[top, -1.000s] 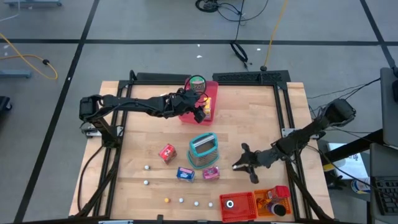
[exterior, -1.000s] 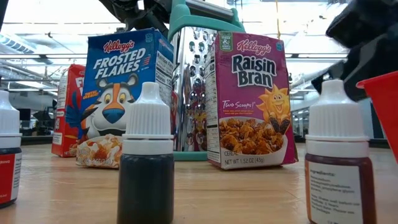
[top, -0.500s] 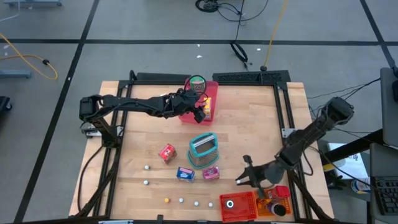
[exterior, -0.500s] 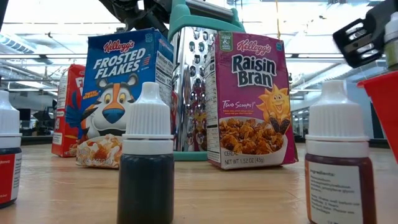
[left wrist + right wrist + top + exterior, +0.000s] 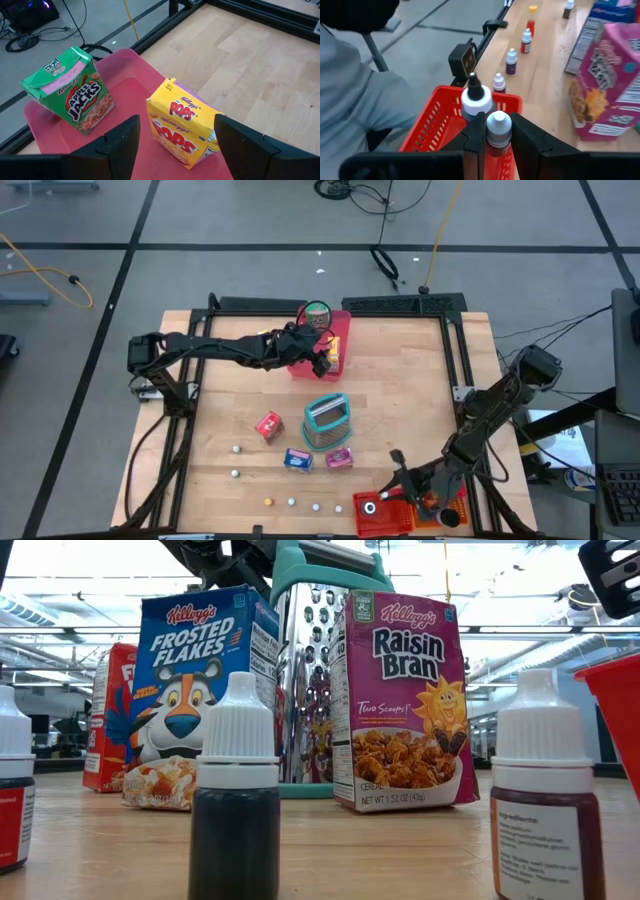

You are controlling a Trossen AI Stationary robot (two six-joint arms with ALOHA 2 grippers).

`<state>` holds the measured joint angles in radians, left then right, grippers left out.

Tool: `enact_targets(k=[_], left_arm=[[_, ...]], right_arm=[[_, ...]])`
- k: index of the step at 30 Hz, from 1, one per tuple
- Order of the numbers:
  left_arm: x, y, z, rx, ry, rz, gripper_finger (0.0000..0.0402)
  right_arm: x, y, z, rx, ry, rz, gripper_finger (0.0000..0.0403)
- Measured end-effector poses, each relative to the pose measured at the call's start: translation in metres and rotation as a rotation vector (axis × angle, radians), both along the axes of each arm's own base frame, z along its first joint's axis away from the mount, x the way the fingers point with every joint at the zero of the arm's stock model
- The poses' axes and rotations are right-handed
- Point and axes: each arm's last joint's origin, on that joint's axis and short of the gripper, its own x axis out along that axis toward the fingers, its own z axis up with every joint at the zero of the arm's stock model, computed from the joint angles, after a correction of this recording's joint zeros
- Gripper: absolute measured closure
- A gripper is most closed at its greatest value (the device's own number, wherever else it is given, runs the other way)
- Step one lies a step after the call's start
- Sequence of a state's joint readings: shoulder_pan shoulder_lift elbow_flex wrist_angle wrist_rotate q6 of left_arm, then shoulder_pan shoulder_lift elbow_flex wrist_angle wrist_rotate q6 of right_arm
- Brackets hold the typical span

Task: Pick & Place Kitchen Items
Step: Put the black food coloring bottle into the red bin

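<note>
The left gripper [image 5: 322,360] hangs over the pink tray [image 5: 343,322] at the far edge of the table, fingers spread and holding nothing. In the left wrist view the green box [image 5: 67,92] and the yellow box [image 5: 181,120] stand on that tray just ahead of the fingers [image 5: 120,145]. This arm is well apart from the near-right corner and has no part in the coming move.

At mid-table, going rightward along the near half: the red box [image 5: 268,425], the blue box [image 5: 297,459], the grater [image 5: 327,420] and the pink box [image 5: 340,458]. Small bottles [image 5: 291,502] stand in a row along the near edge.

The right gripper [image 5: 398,489] is over the red bin [image 5: 385,515] at the near-right corner, with the orange bin [image 5: 455,505] just to its right. Its fingers are pinched on a white-capped bottle [image 5: 498,131]. The bottle's long axis runs across the fingers, cap pointing up.

Governing relation: the bin floor lies directly under the held bottle, inside the bin walls. A nozzle bottle [image 5: 476,100] already stands in the bin, just ahead of the held cap. Judgement: the release should need only a short descent and opening, with care that the held bottle clears the one already there.
</note>
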<state>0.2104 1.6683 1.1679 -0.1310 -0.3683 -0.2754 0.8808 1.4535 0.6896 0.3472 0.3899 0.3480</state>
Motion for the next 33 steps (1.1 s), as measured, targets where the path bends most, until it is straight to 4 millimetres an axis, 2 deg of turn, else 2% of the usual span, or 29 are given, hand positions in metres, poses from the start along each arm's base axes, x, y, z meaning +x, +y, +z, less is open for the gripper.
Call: enact_targets(k=[8,33], left_arm=[[0.000,0.000,0.000,0.002,0.002,-0.002,0.0144],[0.000,-0.001,0.000,0.001,0.002,-0.006,0.0144]], right_arm=[[0.001,0.015,-0.002,0.016,0.019,0.015,0.0346],[0.000,0.013,-0.005,0.018,0.051,-0.032,0.0325]])
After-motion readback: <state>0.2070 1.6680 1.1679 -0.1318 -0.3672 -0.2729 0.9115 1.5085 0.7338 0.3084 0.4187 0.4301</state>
